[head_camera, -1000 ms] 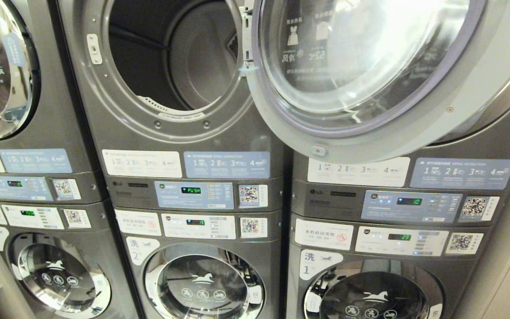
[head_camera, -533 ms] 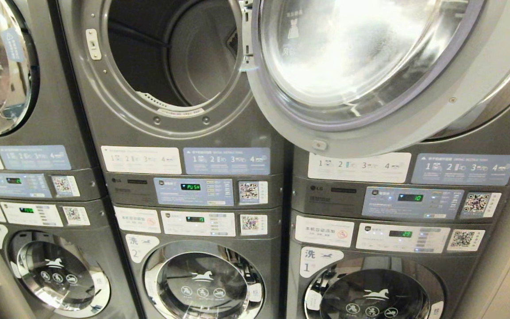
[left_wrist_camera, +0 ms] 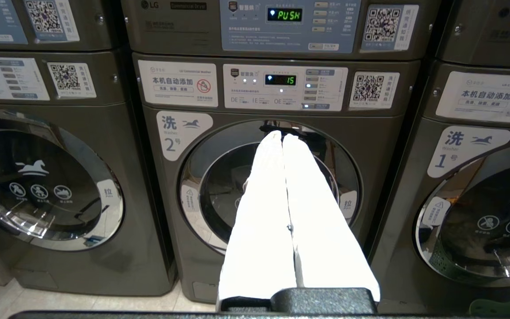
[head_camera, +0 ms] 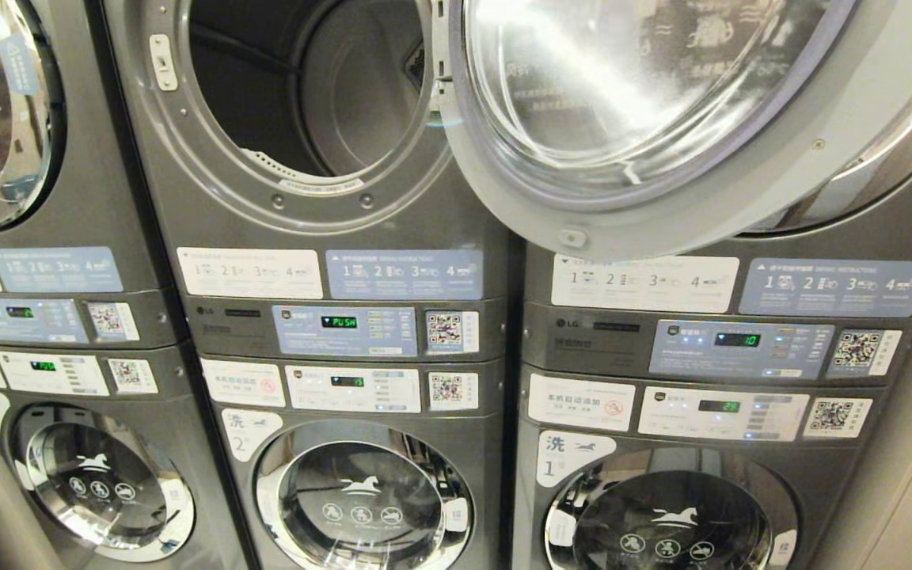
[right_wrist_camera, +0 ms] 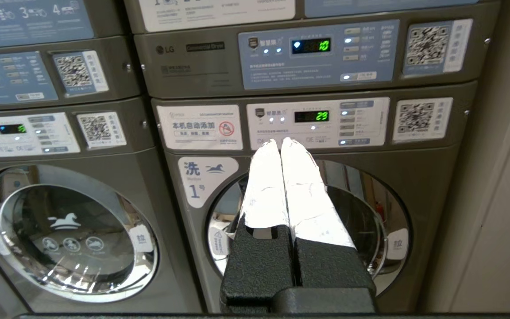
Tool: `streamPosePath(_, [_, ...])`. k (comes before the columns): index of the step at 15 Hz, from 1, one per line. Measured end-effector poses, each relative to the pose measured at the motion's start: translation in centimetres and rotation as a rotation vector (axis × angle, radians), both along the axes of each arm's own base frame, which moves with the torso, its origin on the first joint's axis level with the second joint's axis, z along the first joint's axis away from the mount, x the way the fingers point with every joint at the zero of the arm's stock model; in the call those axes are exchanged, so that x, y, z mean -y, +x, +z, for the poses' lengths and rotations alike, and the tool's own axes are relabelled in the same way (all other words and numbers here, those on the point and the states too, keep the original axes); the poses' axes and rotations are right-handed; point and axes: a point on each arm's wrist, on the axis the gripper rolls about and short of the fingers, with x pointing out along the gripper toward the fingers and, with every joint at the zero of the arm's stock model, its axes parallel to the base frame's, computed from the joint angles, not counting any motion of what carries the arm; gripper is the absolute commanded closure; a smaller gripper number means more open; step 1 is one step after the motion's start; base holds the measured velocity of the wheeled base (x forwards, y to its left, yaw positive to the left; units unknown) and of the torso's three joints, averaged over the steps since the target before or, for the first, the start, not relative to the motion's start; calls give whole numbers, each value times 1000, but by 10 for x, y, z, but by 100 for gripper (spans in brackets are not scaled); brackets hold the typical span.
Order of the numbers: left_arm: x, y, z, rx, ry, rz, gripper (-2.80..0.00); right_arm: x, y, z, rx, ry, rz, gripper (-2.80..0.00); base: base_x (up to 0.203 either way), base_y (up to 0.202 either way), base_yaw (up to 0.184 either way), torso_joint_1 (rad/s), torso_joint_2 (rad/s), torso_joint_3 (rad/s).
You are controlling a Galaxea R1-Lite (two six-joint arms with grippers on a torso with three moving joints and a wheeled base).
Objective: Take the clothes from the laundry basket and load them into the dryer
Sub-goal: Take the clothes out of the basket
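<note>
My left gripper (left_wrist_camera: 283,137) and right gripper (right_wrist_camera: 280,142) hang with jaws closed, empty, facing the washers; dryer (head_camera: 298,95) door (head_camera: 662,119) open.

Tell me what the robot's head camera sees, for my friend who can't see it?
A grey metal upper dryer stands with its round glass door swung open to the right, its dark drum empty. Below sit lit control panels and closed round-windowed washers.

Laundromat: stacked commercial washers (head_camera: 361,491) & dryers (head_camera: 305,103) w/ QR pay stickers (head_camera: 446,328).
</note>
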Motion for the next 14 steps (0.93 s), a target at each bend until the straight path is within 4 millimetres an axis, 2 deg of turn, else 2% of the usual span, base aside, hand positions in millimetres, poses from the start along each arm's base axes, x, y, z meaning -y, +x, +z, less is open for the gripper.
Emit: streamPosePath(14, [0,0,0,6,0,0,0,0,0,0,0,-4,0,0,0,0,0,-146,322,175])
